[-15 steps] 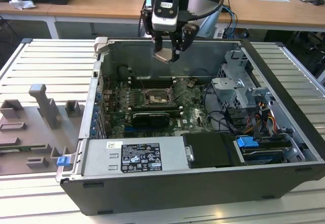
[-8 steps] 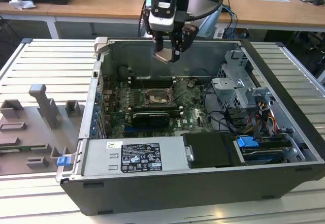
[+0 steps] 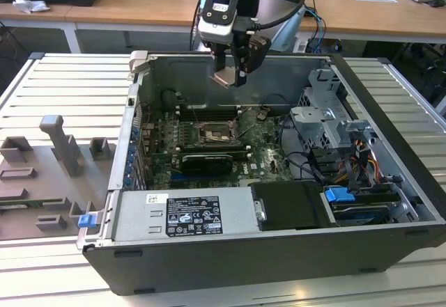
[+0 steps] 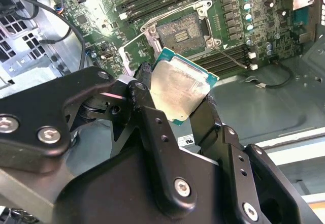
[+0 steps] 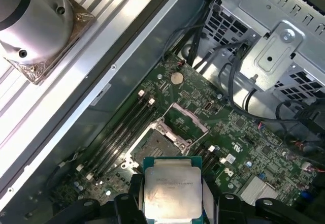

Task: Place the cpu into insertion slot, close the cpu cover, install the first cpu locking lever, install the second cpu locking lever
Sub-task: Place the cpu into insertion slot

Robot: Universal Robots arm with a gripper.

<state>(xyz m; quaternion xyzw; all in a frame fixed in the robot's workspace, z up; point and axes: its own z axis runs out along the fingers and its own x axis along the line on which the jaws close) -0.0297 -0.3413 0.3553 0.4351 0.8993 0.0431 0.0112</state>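
Black fingers (image 4: 203, 118) pinch cpu (image 4: 180, 89) above insertion slot (image 4: 180, 31)

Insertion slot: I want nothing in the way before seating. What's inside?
Inside the insertion slot only its dark contact bed shows, no chip. In the first wrist view the cpu, held in the hand, covers part of its rim.

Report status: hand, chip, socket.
Hand shut on flat square silvery-beige cpu, above open case. Square silver-rimmed insertion slot on green board bare, thin silver cover frame swung open. Nothing between cpu and slot.
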